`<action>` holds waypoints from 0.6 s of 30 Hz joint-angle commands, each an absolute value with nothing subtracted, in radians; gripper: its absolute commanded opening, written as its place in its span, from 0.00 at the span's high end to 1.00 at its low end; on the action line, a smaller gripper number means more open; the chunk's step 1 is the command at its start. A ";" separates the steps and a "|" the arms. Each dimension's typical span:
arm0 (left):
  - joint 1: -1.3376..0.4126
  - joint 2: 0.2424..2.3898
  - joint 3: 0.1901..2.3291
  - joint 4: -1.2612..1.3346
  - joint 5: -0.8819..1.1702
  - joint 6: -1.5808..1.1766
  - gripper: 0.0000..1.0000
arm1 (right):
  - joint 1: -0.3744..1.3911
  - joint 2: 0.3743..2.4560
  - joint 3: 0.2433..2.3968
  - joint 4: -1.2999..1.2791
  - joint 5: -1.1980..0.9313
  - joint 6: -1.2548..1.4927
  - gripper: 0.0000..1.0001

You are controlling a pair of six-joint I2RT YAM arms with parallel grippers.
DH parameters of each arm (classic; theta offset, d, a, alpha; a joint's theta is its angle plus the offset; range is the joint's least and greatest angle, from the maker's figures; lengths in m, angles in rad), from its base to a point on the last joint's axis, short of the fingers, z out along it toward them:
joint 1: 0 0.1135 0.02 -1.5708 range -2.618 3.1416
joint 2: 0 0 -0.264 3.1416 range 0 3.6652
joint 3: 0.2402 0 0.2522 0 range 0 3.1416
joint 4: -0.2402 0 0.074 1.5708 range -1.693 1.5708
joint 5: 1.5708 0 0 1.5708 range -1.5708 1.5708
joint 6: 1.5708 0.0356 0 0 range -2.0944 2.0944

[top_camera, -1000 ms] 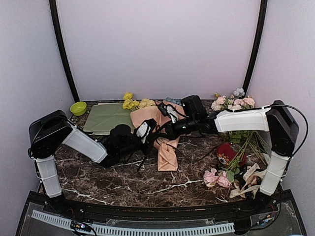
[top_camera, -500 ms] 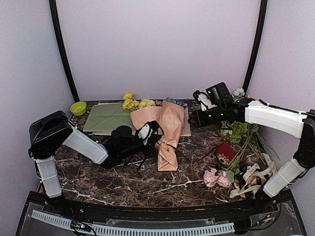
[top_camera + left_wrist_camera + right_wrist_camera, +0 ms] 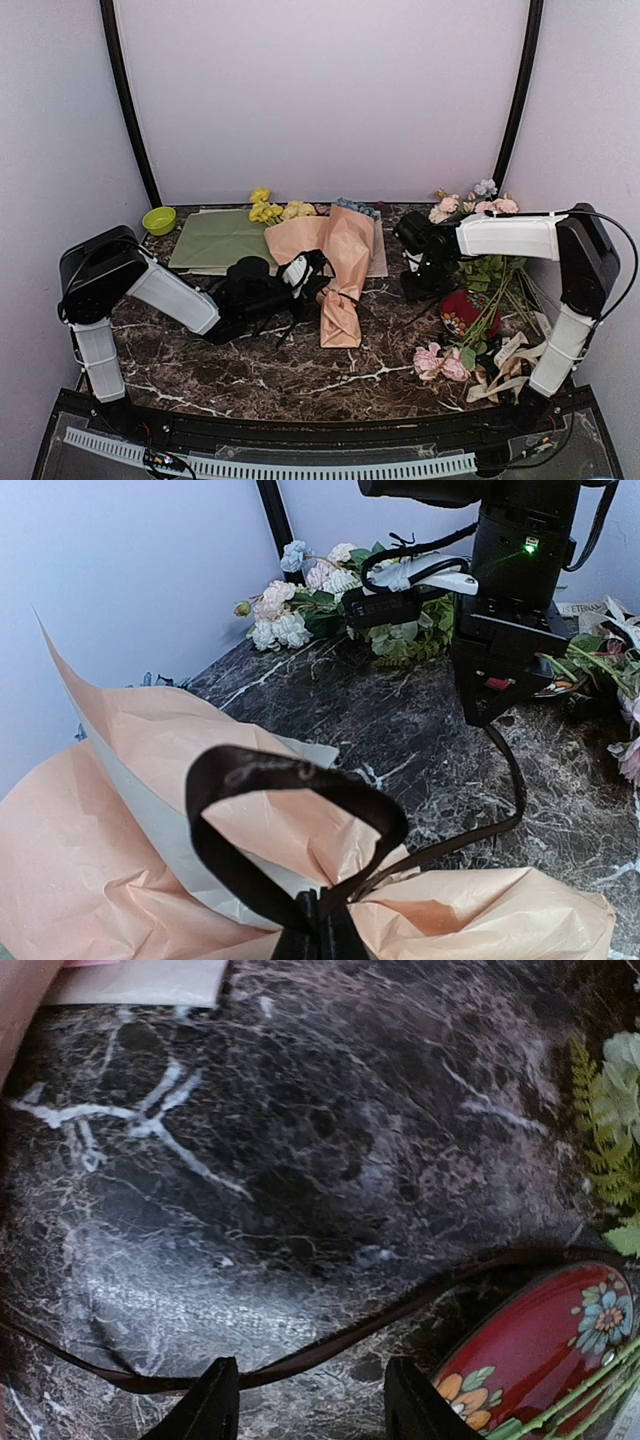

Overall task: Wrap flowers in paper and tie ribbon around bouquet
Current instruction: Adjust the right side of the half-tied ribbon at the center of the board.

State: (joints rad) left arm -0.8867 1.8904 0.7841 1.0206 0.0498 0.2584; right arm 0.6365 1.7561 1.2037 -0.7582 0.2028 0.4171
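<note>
Right of the bouquet [image 3: 340, 262], item one: right gripper [image 3: 312, 1400], pointed down at the marble table [image 3: 300, 372], fingers parted to a middling gap with nothing between them. A second ago it sat pinched shut over the bouquet beside the left gripper [image 3: 300, 272]. Half a second ago it had lifted away toward the back right, and now it is low over bare stone next to a red bowl [image 3: 545, 1330]. Item two: ribbon [image 3: 290, 772], thin and dark, one loop standing above the paper [image 3: 100, 810] with its base clamped in the closed left gripper at the bouquet's waist. Its free tail trails across the table and passes just beyond the right fingertips, apparently not gripped by them. Item three: flowers [image 3: 282, 210], yellow heads showing at the cone's far end, position unchanged. Assessment: wrapping looks complete and the tie is partly formed. The right arm's release and relocation suggest it is set to collect the loose tail, so the knot is likely not yet drawn tight. Risk: the loop may slacken if the tail is tugged before being pinched.
</note>
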 commanded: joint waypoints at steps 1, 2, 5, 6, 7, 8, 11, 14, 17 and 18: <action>-0.893 1.852 0.767 1.025 0.069 0.269 1.00 | 0.632 1.767 1.205 -0.816 0.278 0.501 0.48; -0.893 1.852 0.766 1.025 0.076 0.265 1.00 | 0.632 1.770 1.199 -0.807 0.286 0.516 0.46; -0.893 1.844 0.758 1.023 0.091 0.258 1.00 | 0.632 1.765 1.145 -0.756 0.253 0.571 0.46; -0.893 1.841 0.755 1.023 0.090 0.258 1.00 | 0.632 1.765 1.112 -0.738 0.234 0.587 0.46; -0.893 1.839 0.753 1.023 0.088 0.258 1.00 | 0.633 1.764 1.091 -0.720 0.214 0.597 0.46; -0.893 1.838 0.750 1.024 0.088 0.258 1.00 | 0.633 1.766 1.065 -0.697 0.193 0.604 0.46; -0.893 1.838 0.749 1.023 0.086 0.265 1.00 | 0.625 1.783 1.045 -0.633 0.144 0.611 0.48; -0.893 1.838 0.751 1.025 0.083 0.264 1.00 | 0.616 1.817 1.058 -0.603 0.129 0.600 0.52; -0.893 1.838 0.752 1.024 0.082 0.263 1.00 | 0.602 1.848 1.067 -0.570 0.125 0.580 0.54; -0.893 1.838 0.753 1.023 0.080 0.264 1.00 | 0.595 1.859 1.075 -0.564 0.121 0.569 0.54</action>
